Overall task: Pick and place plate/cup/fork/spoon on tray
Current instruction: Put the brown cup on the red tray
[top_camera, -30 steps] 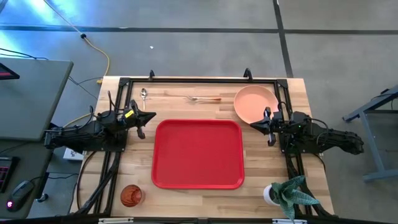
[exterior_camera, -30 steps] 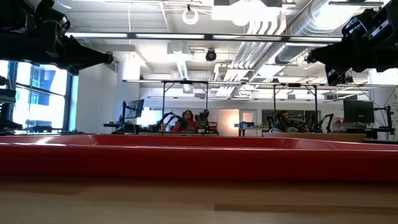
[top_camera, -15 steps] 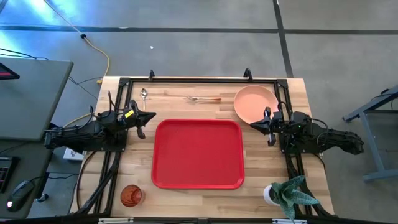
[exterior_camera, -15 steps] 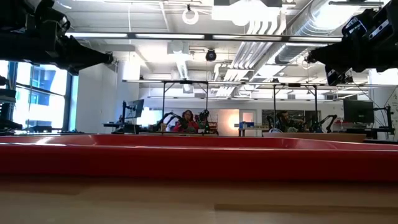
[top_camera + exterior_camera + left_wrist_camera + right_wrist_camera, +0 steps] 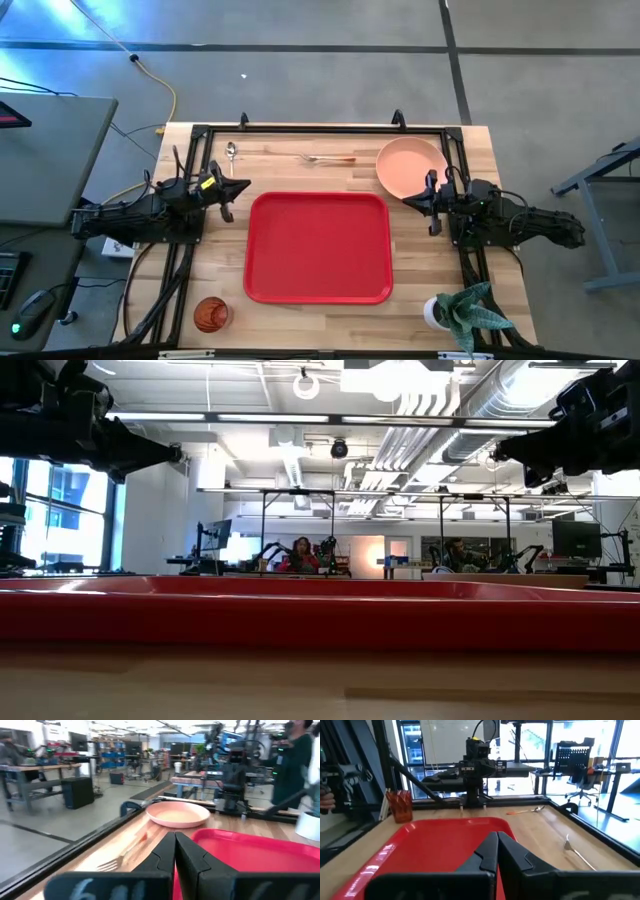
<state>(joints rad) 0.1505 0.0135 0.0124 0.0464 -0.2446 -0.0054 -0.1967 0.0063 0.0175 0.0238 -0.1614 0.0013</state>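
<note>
The red tray (image 5: 318, 247) lies at the table's middle, with nothing on it. The salmon-pink plate (image 5: 411, 166) rests flat at the far right. The fork (image 5: 330, 158) and the spoon (image 5: 232, 155) lie near the far edge. The orange-red cup (image 5: 211, 314) stands at the near left corner. My left gripper (image 5: 243, 187) is shut and empty, above the table just left of the tray. My right gripper (image 5: 408, 199) is shut and empty, right of the tray and just near of the plate. Both hover above the table in the low view.
A potted plant (image 5: 462, 314) stands at the near right corner. A black frame (image 5: 320, 130) runs along the table's far edge and sides. People sit at desks in the room beyond the table (image 5: 300, 555).
</note>
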